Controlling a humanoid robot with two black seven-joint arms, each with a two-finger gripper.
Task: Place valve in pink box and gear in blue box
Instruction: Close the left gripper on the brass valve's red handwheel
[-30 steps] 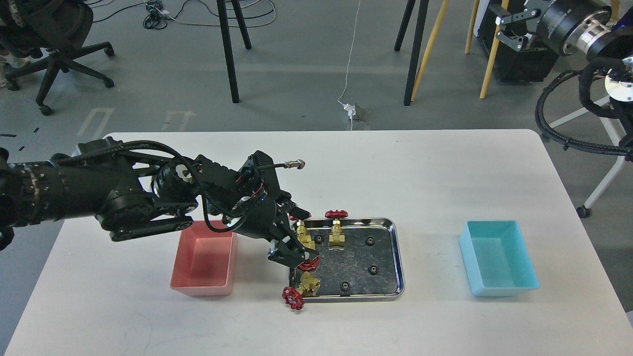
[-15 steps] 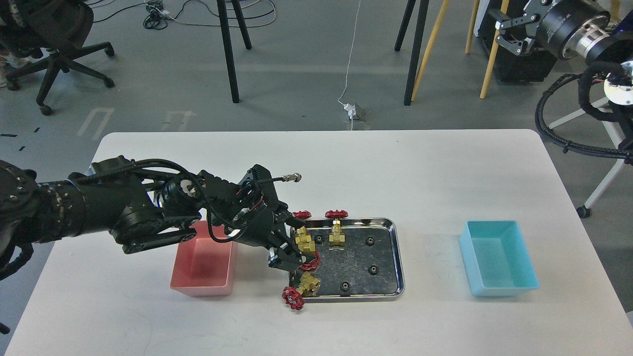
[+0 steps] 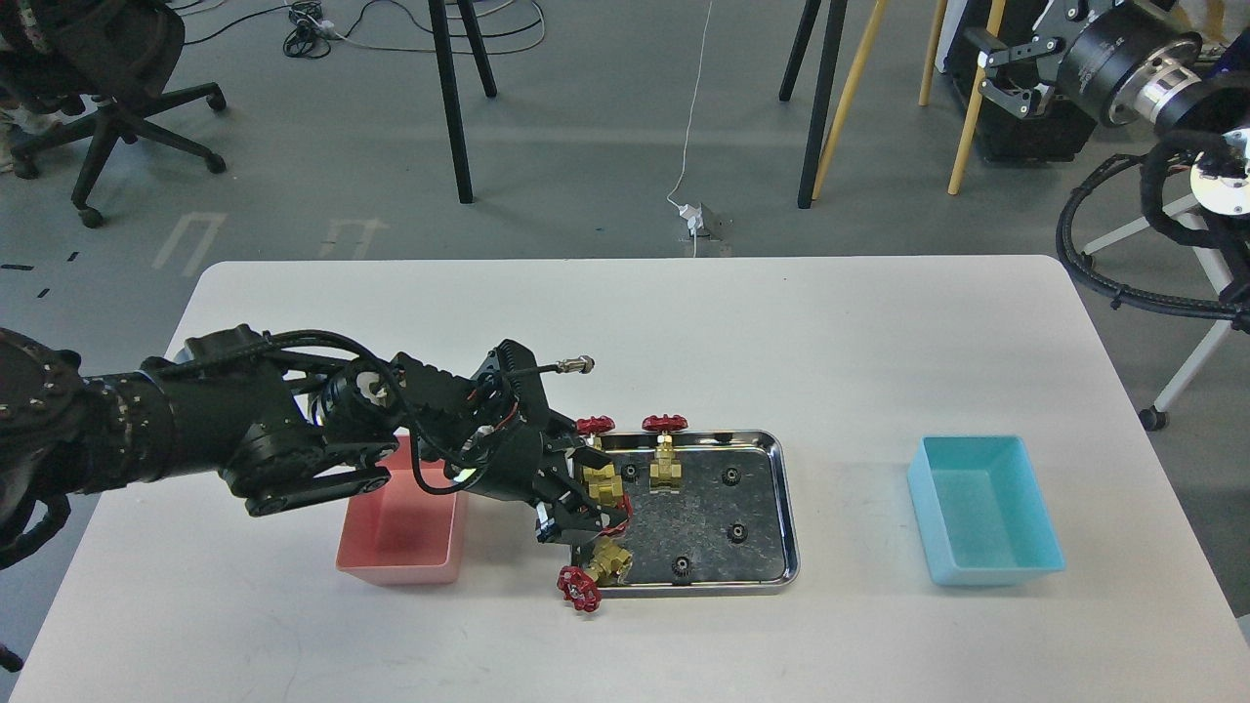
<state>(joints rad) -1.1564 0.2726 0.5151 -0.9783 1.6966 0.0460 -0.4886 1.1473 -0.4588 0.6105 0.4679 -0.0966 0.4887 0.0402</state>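
My left gripper (image 3: 584, 491) reaches over the left edge of the steel tray (image 3: 789, 508). Its two fingers stand on either side of a brass valve (image 3: 600, 480) lying there, with a gap still showing; I cannot tell if they touch it. A second valve (image 3: 666, 461) lies at the tray's back. A third valve (image 3: 598, 571) hangs over the front left corner. Several small black gears (image 3: 737, 532) lie in the tray. The pink box (image 3: 400, 527) sits just left of the gripper, its back partly under my arm. The blue box (image 3: 981, 508) is at the right. My right gripper (image 3: 998, 63) is open, empty and raised beyond the table's far right.
A red handwheel (image 3: 596, 425) shows behind the left gripper's fingers. A cable plug (image 3: 583, 365) sticks out above the wrist. Chair and stand legs are on the floor beyond the table's far edge.
My left gripper has lowered onto the tray's left edge, and its fingers have come closer together around the valve. The right gripper shifted slightly. The valves and gears have not moved.
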